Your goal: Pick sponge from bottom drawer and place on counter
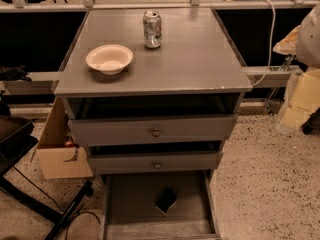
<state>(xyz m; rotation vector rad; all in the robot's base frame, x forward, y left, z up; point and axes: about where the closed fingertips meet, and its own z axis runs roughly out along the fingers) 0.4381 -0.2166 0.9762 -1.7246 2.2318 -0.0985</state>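
The sponge (166,200) lies on the flat grey floor of the open bottom drawer (131,199), a little right of its middle, dark side up and turned at an angle. The counter (195,59) is the grey top of the cabinet, above the two upper drawers. My gripper is in view at the right edge. A pale rounded shape (311,31) at the right edge may be part of my arm.
A cream bowl (109,58) sits at the counter's front left and a soda can (152,29) stands at its back middle. Both upper drawers (152,132) are slightly pulled out. A cardboard box (60,151) and a black stand's legs (30,199) are at the left.
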